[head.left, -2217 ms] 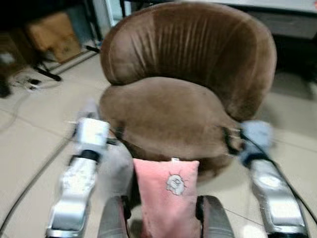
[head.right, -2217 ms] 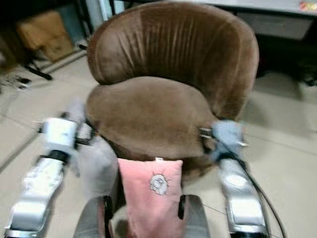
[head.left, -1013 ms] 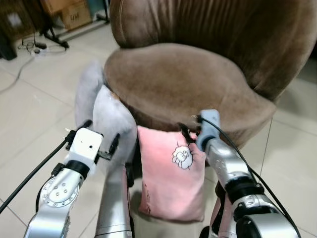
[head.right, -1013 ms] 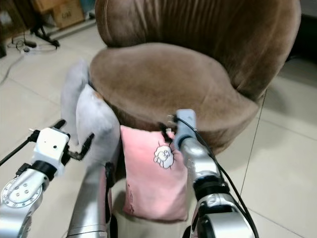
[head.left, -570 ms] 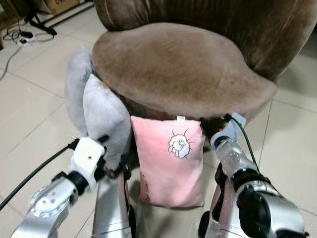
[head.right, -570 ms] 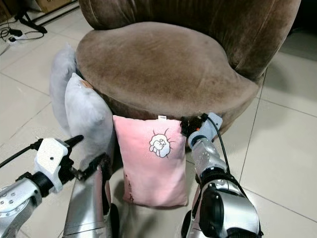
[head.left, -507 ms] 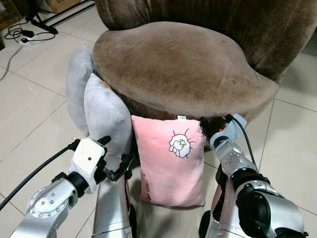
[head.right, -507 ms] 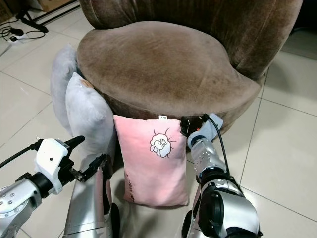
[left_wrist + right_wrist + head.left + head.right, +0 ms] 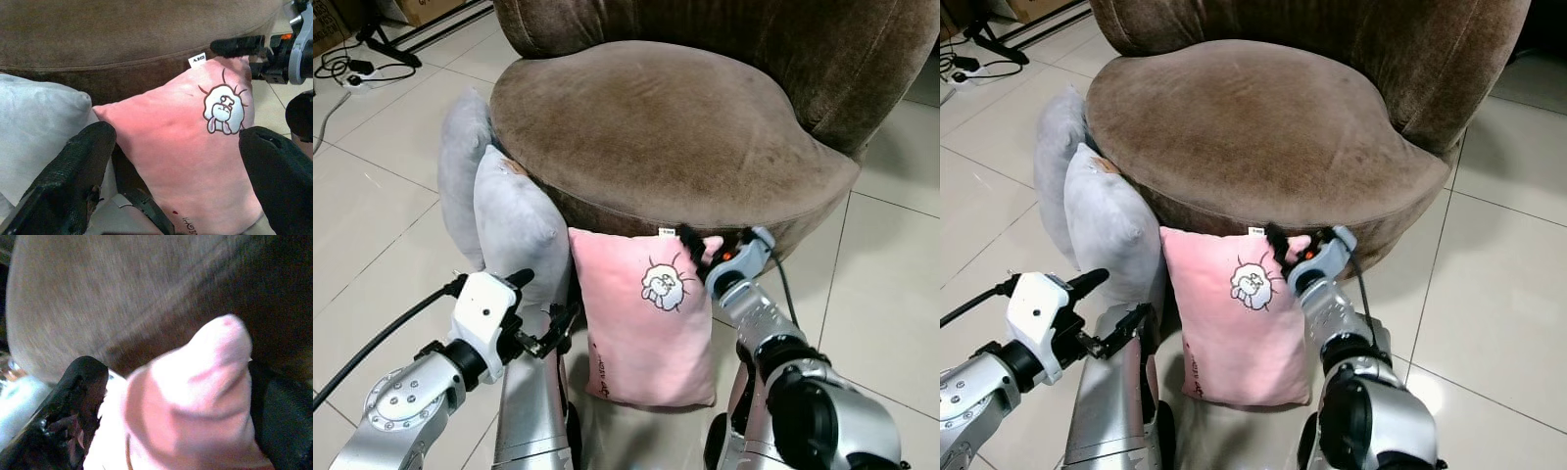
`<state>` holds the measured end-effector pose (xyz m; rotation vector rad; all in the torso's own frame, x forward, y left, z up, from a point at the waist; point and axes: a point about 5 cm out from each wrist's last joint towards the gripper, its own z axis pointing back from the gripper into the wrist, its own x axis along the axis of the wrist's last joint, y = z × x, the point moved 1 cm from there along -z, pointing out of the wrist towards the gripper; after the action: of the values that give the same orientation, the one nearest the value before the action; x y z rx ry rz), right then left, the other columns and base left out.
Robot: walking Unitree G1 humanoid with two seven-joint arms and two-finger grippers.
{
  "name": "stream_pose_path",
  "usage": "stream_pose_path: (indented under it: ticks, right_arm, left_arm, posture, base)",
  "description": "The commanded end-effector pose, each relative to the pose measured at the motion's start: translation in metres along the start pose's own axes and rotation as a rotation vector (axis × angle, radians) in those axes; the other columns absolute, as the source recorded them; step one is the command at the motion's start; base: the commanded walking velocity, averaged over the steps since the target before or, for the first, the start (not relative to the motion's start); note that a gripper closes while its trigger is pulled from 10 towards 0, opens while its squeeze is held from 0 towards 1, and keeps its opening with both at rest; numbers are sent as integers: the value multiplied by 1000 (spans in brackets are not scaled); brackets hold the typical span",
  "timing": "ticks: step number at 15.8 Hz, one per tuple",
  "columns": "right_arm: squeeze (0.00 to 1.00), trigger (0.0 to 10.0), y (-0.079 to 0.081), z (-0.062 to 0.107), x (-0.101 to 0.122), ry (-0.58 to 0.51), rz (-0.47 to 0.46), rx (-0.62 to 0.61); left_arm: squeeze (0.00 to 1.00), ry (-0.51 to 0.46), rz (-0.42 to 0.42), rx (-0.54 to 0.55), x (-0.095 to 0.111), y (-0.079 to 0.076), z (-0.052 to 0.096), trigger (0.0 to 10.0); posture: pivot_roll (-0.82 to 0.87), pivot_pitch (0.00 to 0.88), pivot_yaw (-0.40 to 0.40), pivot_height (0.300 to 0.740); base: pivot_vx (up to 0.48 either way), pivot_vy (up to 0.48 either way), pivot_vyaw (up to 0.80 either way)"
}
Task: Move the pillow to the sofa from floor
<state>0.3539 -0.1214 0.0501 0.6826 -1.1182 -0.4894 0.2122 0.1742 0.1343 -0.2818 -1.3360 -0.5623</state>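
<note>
light: even, bright indoor | glare: pale sheen on floor tiles (image 9: 891,284) at right | head views: sharp | right wrist view: blurred, soft, dark at far edge

Left gripper (image 9: 176,161) spread wide, fingers (image 9: 73,181) framing the pink pillow (image 9: 186,147), grey cushion (image 9: 39,122) beside it, brown sofa (image 9: 122,39) behind; right gripper (image 9: 259,54) at the pillow's top corner.

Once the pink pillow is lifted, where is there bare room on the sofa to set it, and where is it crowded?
The sofa seat cushion is bare, bordered behind by the backrest. Crowded: the floor at the sofa's front, where the pink pillow leans beside two grey pillows, with the right gripper at its top corner and the left gripper open near its other side.
</note>
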Motion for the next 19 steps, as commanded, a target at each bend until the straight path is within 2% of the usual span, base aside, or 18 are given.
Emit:
stream_pose_path:
  ticks: [1,2,13,19]
  right_arm:
    - [0,1961,-1,1,-7,18,35,-26]
    - [0,0,-4,1,-10,16,37,-68]
    - [0,0,1,3,-26,35,8,-38]
    - [0,0,3,2,-24,22,-3,-15]
  left_arm:
    - [0,12,-9,1,0,1,2,10000]
    - [0,16,-16,-4,-1,1,1,10000]
    - [0,29,22,-69,-4,-7,-1,10000]
    - [0,68,92,-66,-13,-8,4,10000]
  posture:
    - [40,162,56,407]
    - [40,158,57,407]
    - [38,124,64,407]
    - [36,83,63,407]
  base:
    - [0,0,0]
    - [0,0,0]
    - [0,0,0]
    - [0,0,0]
